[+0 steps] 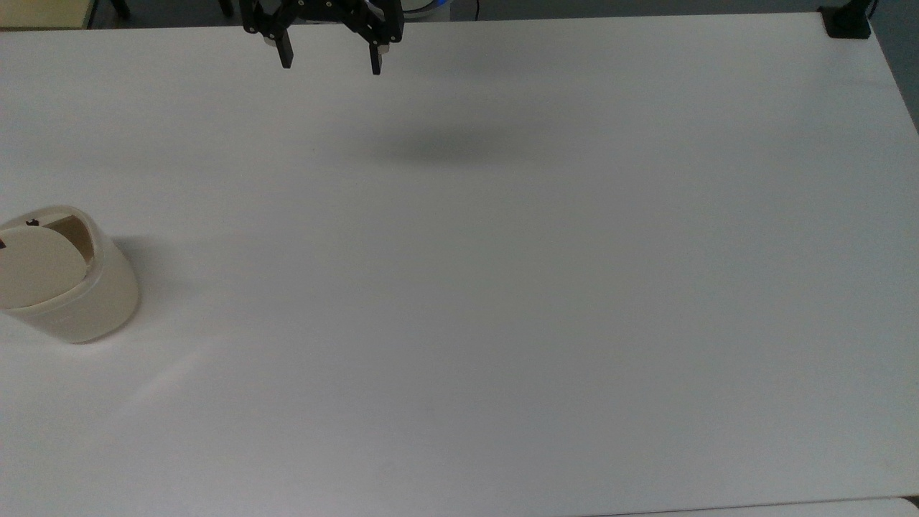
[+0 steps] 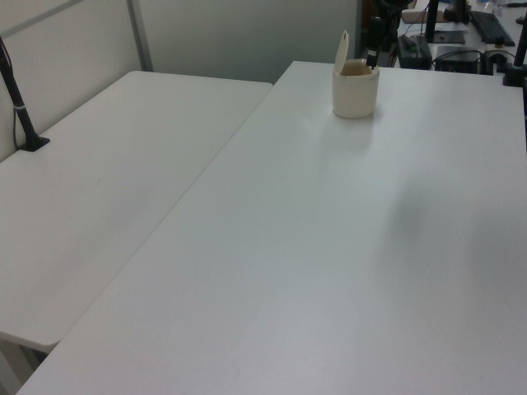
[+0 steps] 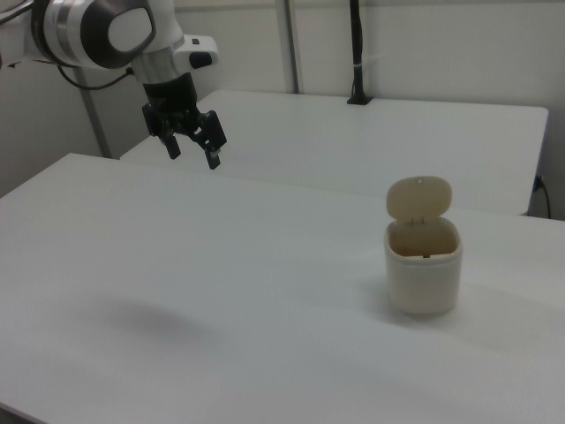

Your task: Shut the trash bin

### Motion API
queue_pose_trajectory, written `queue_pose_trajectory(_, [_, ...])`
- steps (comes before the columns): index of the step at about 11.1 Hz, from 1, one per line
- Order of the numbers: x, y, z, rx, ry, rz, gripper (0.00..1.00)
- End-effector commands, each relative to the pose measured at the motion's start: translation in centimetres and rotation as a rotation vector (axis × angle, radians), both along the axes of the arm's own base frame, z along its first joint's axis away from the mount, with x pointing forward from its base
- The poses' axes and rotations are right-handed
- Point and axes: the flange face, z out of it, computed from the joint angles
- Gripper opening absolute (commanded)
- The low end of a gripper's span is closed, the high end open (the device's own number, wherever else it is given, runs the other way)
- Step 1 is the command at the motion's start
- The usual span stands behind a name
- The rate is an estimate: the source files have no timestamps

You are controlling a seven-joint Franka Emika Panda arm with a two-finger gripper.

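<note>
Up at the far edge of the top view, I see my tool hanging above the white tabletop, its two black fingers pointing down and spread wide apart with nothing between them. A soft shadow lies on the tabletop below and toward the top view's right of it. The trash bin sits well apart from the tool, at the top view's left edge, with its round lid tipped up and a dark wedge of the opening showing beside it.

Over in the left view, I find the trash bin near the far end of the tabletop, upright, its lid standing nearly vertical on the left view's left side of the rim. I cannot tell whether anything lies inside.

From the right view, the arm reaches in from the upper left, wrist bent downward, and the tool hangs released, high over the tabletop. The trash bin stands toward the right view's right, lid hinged back and upright, the cream inner walls visible and no contents that I can make out.
</note>
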Motion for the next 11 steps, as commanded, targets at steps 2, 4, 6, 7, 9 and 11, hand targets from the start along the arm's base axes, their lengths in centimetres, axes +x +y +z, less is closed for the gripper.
queue_pose_trajectory(2, [-0.6, -0.2, 0.1, 0.010, 0.022, -0.002, 1.00])
queue_pose_trajectory(4, [-0.6, -0.4, 0.2, 0.011, 0.018, -0.011, 1.00])
queue_pose_trajectory(6, [-0.4, 0.0, 0.1, 0.011, 0.015, -0.020, 1.00])
queue_pose_trajectory(7, [-0.3, 0.0, 0.2, 0.018, 0.004, -0.061, 1.00])
queue_pose_trajectory(9, [0.6, 0.4, 0.8, 0.041, -0.073, -0.241, 1.00])
queue_pose_trajectory(11, [2.1, 0.4, 0.4, 0.052, -0.126, -0.319, 1.00])
